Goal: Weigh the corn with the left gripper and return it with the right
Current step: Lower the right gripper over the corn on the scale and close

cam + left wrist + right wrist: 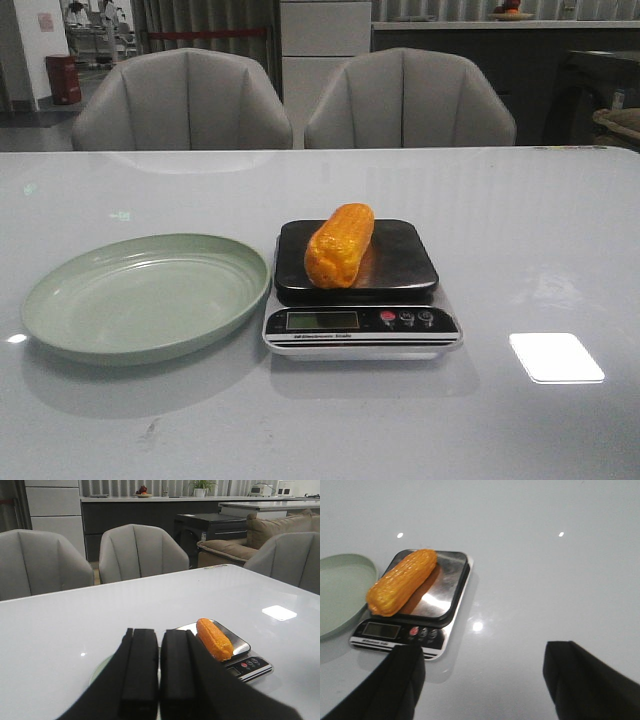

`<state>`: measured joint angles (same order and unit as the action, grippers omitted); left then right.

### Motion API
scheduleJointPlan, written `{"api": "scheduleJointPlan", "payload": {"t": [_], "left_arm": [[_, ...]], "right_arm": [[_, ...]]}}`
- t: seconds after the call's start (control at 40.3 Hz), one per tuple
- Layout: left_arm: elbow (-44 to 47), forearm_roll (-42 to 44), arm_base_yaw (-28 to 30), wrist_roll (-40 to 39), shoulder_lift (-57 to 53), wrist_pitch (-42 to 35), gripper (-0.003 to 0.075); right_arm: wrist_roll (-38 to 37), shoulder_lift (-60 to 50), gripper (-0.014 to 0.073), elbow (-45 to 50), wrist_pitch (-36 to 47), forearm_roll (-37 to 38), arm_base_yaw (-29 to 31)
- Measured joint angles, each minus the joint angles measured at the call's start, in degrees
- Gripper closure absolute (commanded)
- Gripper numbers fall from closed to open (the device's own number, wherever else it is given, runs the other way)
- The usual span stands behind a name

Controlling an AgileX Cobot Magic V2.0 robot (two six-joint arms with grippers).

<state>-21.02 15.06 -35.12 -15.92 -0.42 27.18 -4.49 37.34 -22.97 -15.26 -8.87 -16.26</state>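
Left tool pressed together, empty, held back from the scale. Pale green plate toward bench's left edge. Corn lying on scale at bench centre, long axis front-to-back, slightly skewed. Right tool spread apart, nearer, corn ahead and toward plate side.

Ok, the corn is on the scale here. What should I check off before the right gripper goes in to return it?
1. Corn lying on the scale platform: ok.
2. Left gripper shut, empty and away from the corn: ok.
3. Right gripper open and empty: ok.
4. Pale green plate empty, beside the scale, ready to receive: ok.
5. Display reading taken: cannot tell, digits unreadable.
6. Corn fully within the platform: ok.
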Motion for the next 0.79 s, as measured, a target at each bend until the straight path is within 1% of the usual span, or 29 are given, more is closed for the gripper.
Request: {"api": "scheduleJointPlan", "payload": {"t": [0.224, 0.571, 0.72, 0.795], "left_arm": [[0.00, 0.00, 0.00, 0.00, 0.00, 0.00, 0.0588], [0.00, 0.00, 0.00, 0.00, 0.00, 0.04, 0.0588], [0.00, 0.00, 0.00, 0.00, 0.00, 0.04, 0.0588], [0.00, 0.00, 0.00, 0.00, 0.00, 0.04, 0.0588]], "right_arm": [[-0.80, 16.87, -0.0003, -13.91, -6.06, -3.20, -6.81], [-9.60, 42.62, -0.0003, -38.24, -15.39, -3.57, -12.47], [-14.14, 52.01, -0.0003, -47.84, -21.34, -1.41, -13.98], [-17.32, 55.87, -0.0003, -52.82, -24.57, 1.23, -14.95]]}}
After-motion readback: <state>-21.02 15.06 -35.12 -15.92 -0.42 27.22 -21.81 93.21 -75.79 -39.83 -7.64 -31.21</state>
